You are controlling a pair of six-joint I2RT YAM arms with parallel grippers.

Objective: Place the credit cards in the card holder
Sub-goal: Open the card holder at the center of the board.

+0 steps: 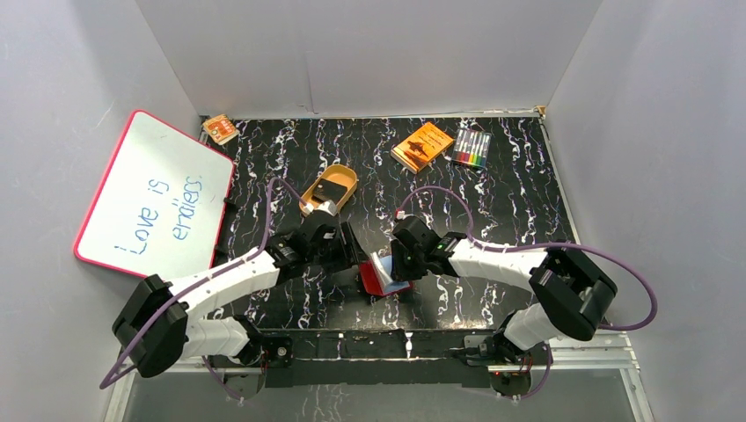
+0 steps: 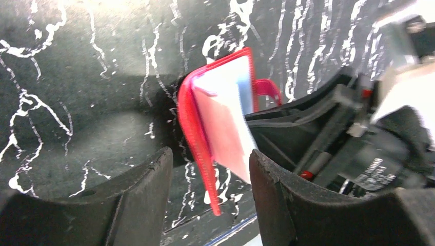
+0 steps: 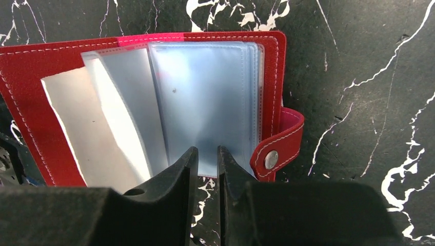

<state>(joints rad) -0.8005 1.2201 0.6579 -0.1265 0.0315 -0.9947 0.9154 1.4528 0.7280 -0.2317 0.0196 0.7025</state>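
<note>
Though top view hides it, right gripper (image 3: pixel 205 160) is slightly open over card holder (image 3: pixel 205 97); left gripper (image 2: pixel 210 156) wide.

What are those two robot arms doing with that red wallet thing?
They are getting the red card holder ready for cards. The right gripper is slightly open over the lower edge of one of its clear pockets, and the holder stands open like a book near the front of the table. The left gripper is open and empty, right beside it. Neither gripper has a card; one dark credit card lies in the tan tray farther back.
</note>
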